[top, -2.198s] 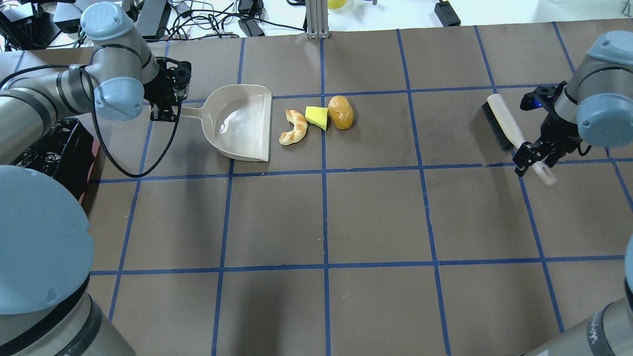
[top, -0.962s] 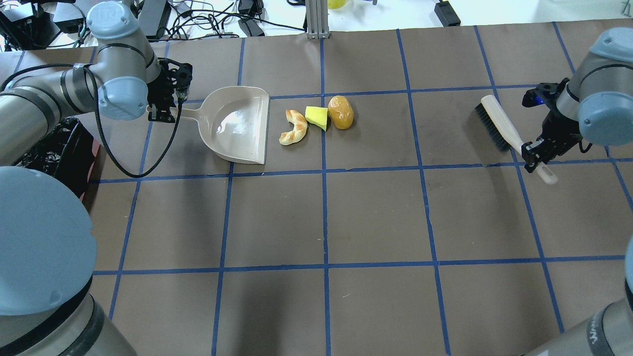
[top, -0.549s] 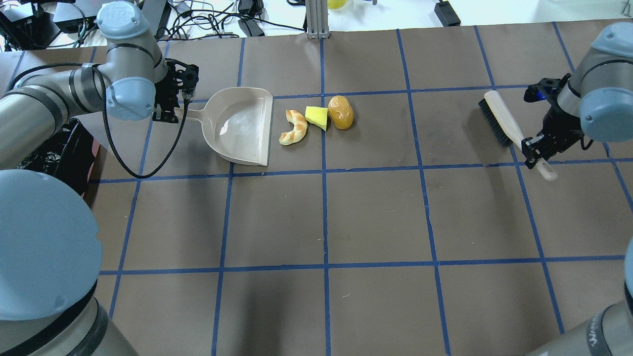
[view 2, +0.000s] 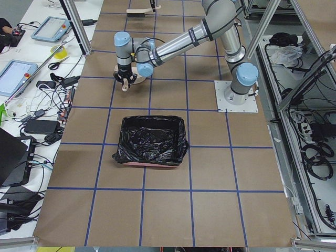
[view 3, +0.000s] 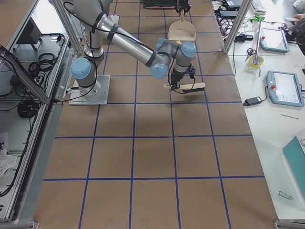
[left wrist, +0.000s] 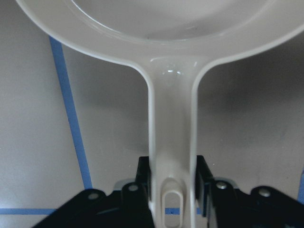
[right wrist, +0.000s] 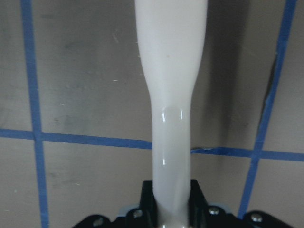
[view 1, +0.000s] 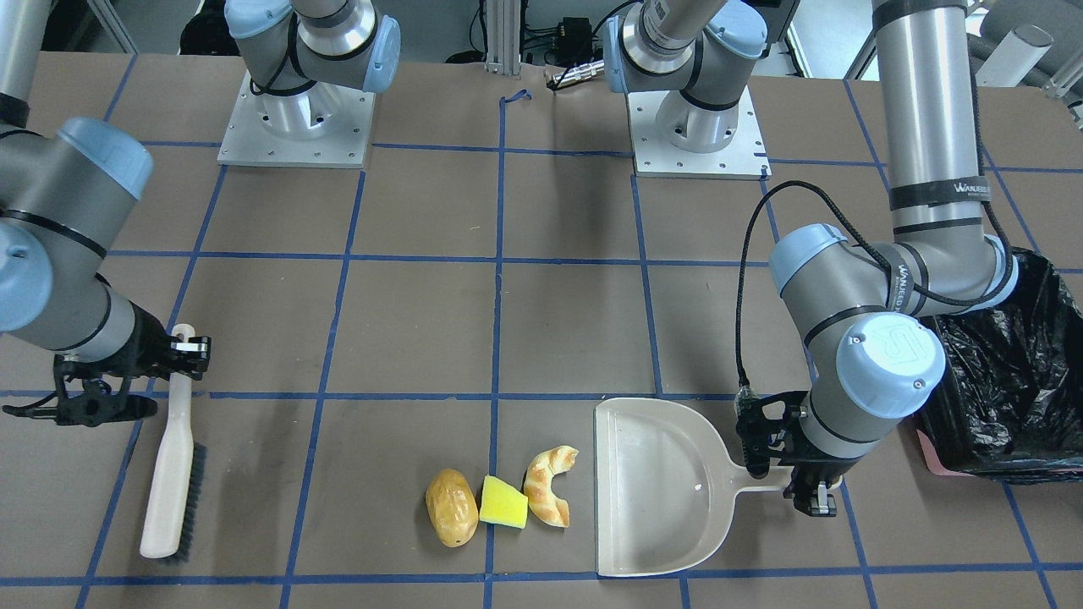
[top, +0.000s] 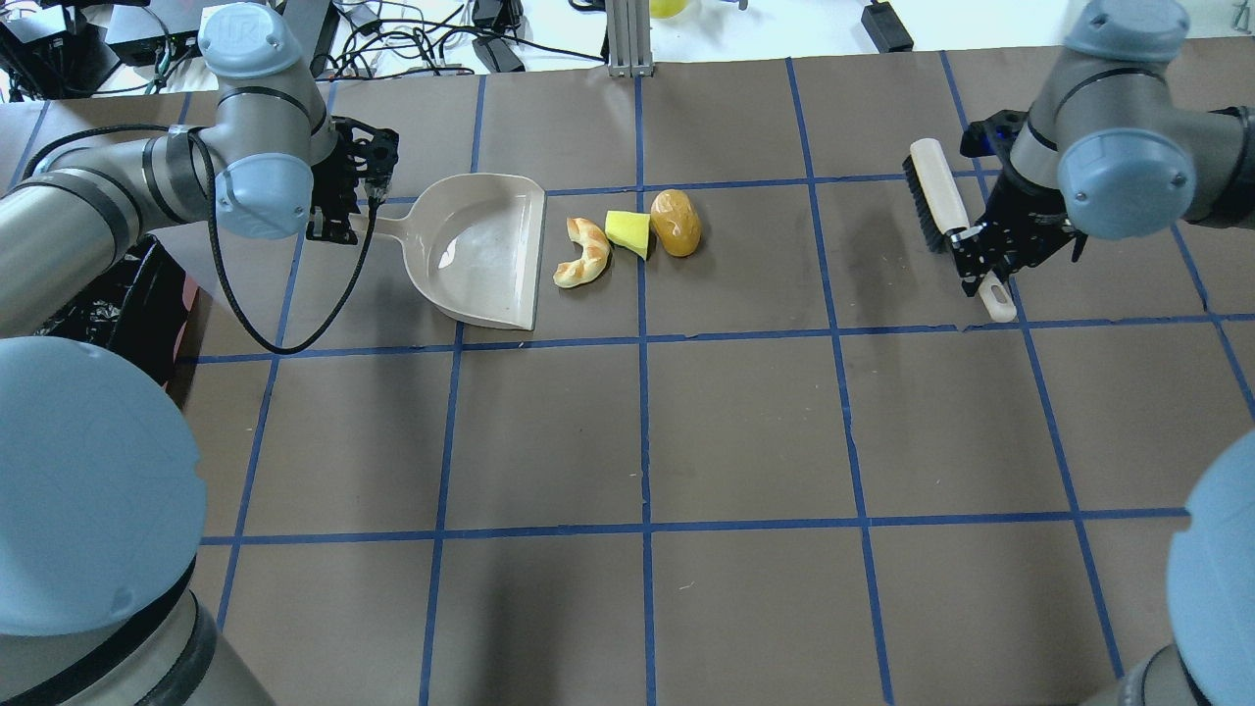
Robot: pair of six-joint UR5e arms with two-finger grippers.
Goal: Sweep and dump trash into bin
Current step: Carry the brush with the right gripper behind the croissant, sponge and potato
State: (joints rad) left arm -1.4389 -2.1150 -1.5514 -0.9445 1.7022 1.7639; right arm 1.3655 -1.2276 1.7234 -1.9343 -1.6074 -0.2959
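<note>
The trash lies in a row: a tan croissant piece (top: 583, 253), a yellow wedge (top: 628, 231) and a brown potato (top: 676, 223). A beige dustpan (top: 480, 250) sits just left of them, its open edge facing the croissant. My left gripper (top: 338, 221) is shut on the dustpan's handle (left wrist: 172, 123). My right gripper (top: 985, 260) is shut on the handle (right wrist: 171, 95) of a white brush (top: 936, 196) with black bristles, well to the right of the potato. The bin (top: 108, 304), lined with a black bag, stands at the table's left edge.
Blue tape lines grid the brown table. Cables and power bricks (top: 412, 39) lie beyond the far edge, by a metal post (top: 627, 39). The arm bases (view 1: 296, 118) stand at the near side. The bin also shows in the exterior left view (view 2: 152, 139).
My right arm has carried the brush left and toward the far side, closer to the trash. My left arm has held the dustpan nearly still. The trash has not moved.
</note>
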